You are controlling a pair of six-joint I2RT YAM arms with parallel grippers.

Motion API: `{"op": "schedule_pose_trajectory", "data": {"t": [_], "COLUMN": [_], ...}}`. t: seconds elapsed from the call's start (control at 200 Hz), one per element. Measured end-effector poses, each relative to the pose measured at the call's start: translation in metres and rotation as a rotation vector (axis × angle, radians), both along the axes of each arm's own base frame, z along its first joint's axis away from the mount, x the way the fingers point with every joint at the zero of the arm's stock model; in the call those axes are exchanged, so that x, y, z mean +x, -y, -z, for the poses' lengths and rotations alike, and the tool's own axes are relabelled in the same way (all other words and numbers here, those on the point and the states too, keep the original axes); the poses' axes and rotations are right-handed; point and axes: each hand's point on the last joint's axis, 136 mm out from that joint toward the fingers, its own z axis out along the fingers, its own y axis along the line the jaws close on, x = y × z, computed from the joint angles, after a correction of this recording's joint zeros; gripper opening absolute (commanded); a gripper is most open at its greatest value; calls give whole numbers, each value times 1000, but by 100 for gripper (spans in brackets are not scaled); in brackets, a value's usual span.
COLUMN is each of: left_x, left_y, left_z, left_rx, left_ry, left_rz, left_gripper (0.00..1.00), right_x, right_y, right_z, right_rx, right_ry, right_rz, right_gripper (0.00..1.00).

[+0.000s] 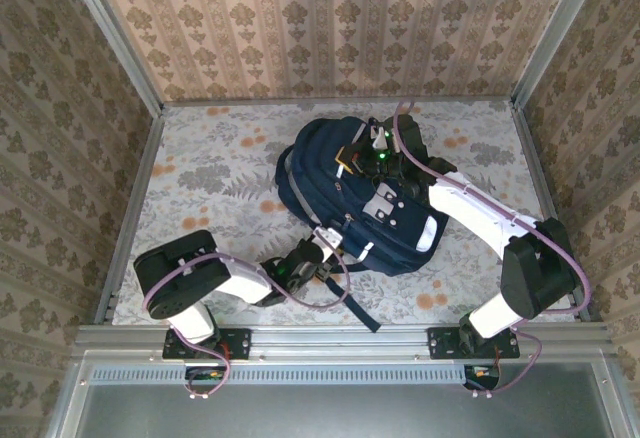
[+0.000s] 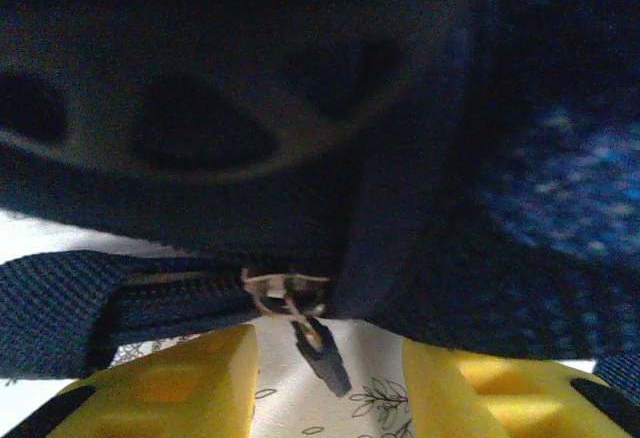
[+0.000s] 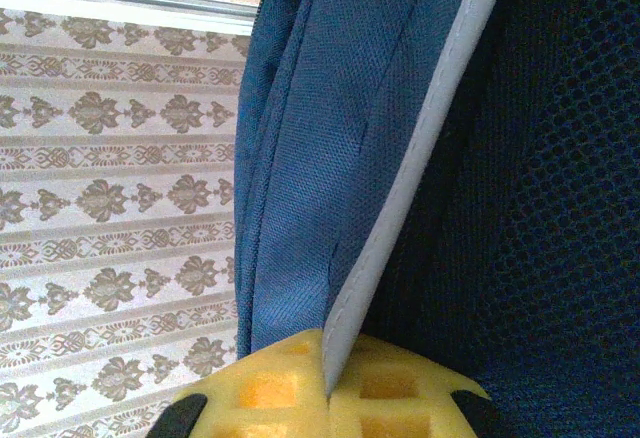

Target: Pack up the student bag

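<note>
Yellow fingers (image 2: 150, 393) of our left claw (image 2: 325, 388) stand apart at the near edge of the student bag (image 1: 320, 158), and a small zipper pull (image 2: 318, 343) hangs in the gap between them. Our right claw (image 3: 328, 398) is clamped on the bag's grey-white edging (image 3: 400, 218). We see the navy bag lying around the middle of the floral tabletop (image 1: 200, 188), toward its far side.

The table (image 1: 200, 173), surfaced in a pale floral print of grey leaves and orange blossoms, carries a navy student bag (image 1: 330, 163) lying flat from centre toward the upper right. One dark strap (image 1: 355, 306) trails over the print toward lower centre.
</note>
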Motion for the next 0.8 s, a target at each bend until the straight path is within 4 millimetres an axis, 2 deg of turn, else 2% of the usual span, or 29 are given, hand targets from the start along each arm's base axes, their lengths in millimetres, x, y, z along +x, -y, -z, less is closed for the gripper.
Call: {"op": "schedule_pose_trajectory", "data": {"t": [0.095, 0.25, 0.375, 0.59, 0.705, 0.8], "left_x": [4, 12, 15, 13, 10, 6], "left_y": [1, 5, 4, 0, -4, -8], "left_z": [-2, -8, -7, -7, -13, -15], "left_rx": [-10, -24, -8, 11, 13, 18], "left_ry": [-3, -1, -5, -24, -41, -68], "left_rz": [-3, -9, -12, -6, -4, 3], "left_gripper": [36, 21, 0, 0, 0, 0], "right_x": [0, -1, -1, -4, -7, -15], "right_y": [0, -1, -1, -1, -2, 1], "right_z": [0, -1, 0, 8, 15, 32], "right_rx": [3, 9, 8, -13, -74, -189], "right_ry": [-2, -7, -8, -1, 30, 31], "right_rz": [-1, -1, -2, -16, -40, -53], "right_gripper": [0, 0, 0, 0, 24, 34]}}
